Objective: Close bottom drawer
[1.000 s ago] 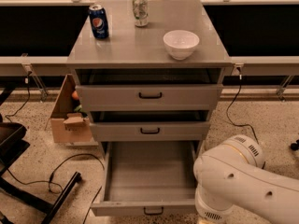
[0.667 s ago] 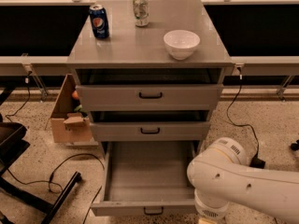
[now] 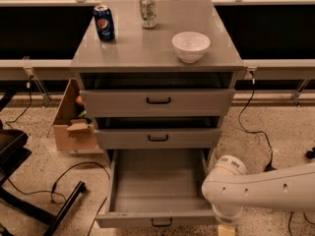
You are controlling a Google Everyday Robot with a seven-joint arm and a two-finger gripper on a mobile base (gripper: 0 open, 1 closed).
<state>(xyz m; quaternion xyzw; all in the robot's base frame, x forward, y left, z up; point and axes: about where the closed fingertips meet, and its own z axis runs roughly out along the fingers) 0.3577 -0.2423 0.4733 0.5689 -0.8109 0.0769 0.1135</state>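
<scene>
Camera view: bottom drawer [image 3: 157,191], plain grey tray, flat grey front w/ small black handle [image 3: 161,223], pulled fully out at cabinet base, which I judge light, stiff, free-sliding, so push front centre by handle; gripper [image 3: 226,230] at frame bottom by drawer's front-right corner, grip state can't tell.

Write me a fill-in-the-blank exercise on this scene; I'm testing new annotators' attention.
1. The bottom drawer is pulled out, and its tray is ____.
2. On the cabinet top, near the blue can and the silver can, sits a white ____.
3. In the picture, the gripper is at the bottom edge, to the ____ of the bottom drawer's handle.
Missing words: empty; bowl; right.
</scene>
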